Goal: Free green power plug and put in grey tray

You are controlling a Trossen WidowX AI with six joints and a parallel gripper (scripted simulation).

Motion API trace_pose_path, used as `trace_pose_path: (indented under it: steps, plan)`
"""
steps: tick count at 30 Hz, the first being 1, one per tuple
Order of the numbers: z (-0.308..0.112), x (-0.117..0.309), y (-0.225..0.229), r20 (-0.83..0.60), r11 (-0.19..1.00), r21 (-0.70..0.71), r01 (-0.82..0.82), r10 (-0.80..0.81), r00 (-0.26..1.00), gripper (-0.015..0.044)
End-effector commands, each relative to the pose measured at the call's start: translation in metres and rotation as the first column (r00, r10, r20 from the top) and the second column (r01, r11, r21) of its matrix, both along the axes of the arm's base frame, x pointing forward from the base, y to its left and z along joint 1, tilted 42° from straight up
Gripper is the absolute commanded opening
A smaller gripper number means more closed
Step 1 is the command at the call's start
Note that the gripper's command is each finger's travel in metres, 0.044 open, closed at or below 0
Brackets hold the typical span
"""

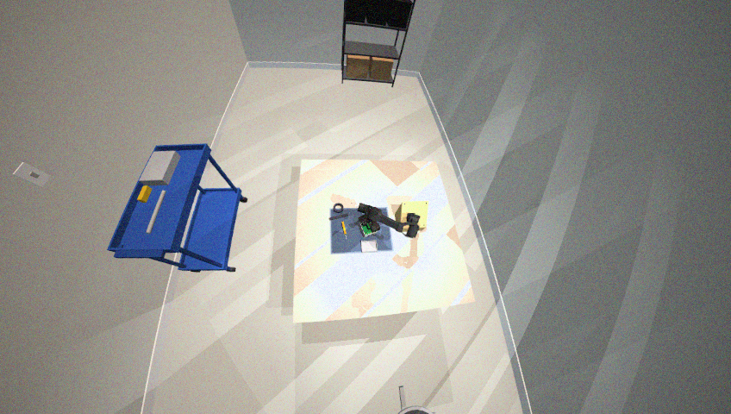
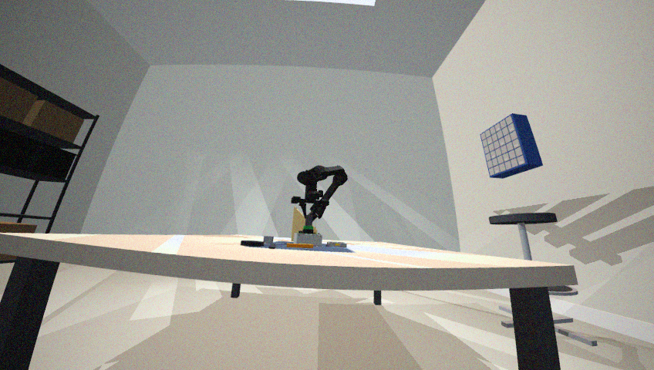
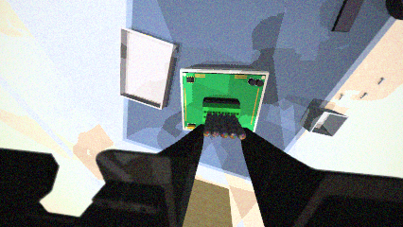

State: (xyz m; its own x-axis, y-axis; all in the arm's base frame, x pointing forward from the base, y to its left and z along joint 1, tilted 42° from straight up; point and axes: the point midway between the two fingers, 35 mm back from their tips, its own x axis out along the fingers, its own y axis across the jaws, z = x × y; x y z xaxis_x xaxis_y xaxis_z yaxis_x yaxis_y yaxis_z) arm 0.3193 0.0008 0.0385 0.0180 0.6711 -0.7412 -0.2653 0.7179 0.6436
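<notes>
Green power plug (image 2: 308, 227) (image 3: 221, 110) in socket, clenched by my gripper (image 1: 368, 224) (image 2: 308, 225) (image 3: 222, 130). In wrist view, plug's long axis runs nine to three o'clock; grey tray (image 1: 368, 247) (image 2: 336, 244) (image 3: 148, 70) lies toward ten.

wrist view close (others distant)

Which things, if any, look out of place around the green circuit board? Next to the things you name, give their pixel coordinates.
Mildly odd: three small, thin, dark screw-like pieces (image 3: 363, 96) lie loose on the pale tabletop, beside the small grey open box (image 3: 337, 124), not inside it. I see no spill or damage.
</notes>
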Motion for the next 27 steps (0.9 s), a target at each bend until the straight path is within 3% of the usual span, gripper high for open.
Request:
trace_pose_path:
  steps: [1, 23, 27]
  plan:
    - [-0.002, 0.002, 0.003, 0.007, 1.0, -0.004, -0.005, 0.005, 1.0, 0.0236]
    - [-0.014, 0.002, 0.014, 0.007, 1.0, -0.003, -0.005, 0.005, 1.0, 0.0249]
    - [-0.014, 0.002, 0.014, 0.007, 1.0, -0.003, -0.005, 0.005, 1.0, 0.0144]
